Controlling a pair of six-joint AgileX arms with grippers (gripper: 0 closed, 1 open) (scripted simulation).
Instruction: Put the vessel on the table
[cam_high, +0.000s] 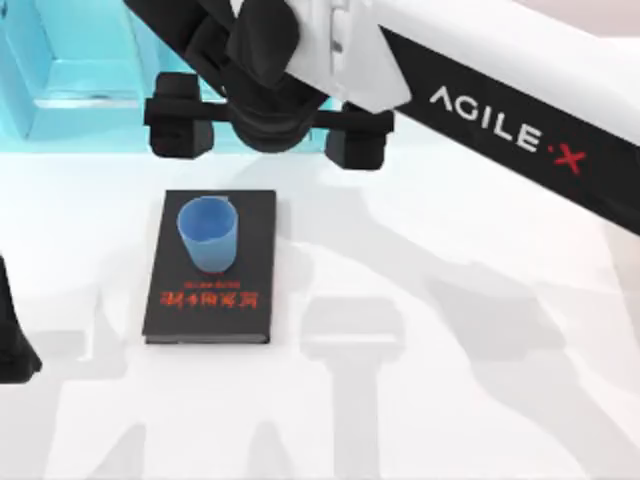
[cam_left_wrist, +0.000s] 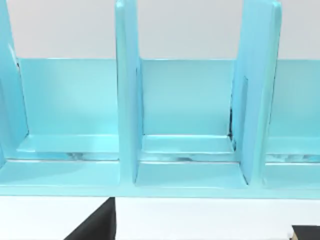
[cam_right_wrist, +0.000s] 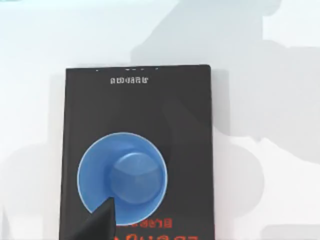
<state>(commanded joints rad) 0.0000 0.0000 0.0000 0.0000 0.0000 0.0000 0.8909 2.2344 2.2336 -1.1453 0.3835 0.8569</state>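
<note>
The vessel stands upright on the black book, which lies on the table. The right gripper hovers above the book, fingers spread wide, holding nothing. The left arm sits left of the book.

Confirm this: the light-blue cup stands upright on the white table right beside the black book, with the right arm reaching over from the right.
Not quite. The cup stands upright on the black book itself, not beside it on the table; the top view and right wrist view both show black cover all around it. The right arm does reach over from the right.
</note>
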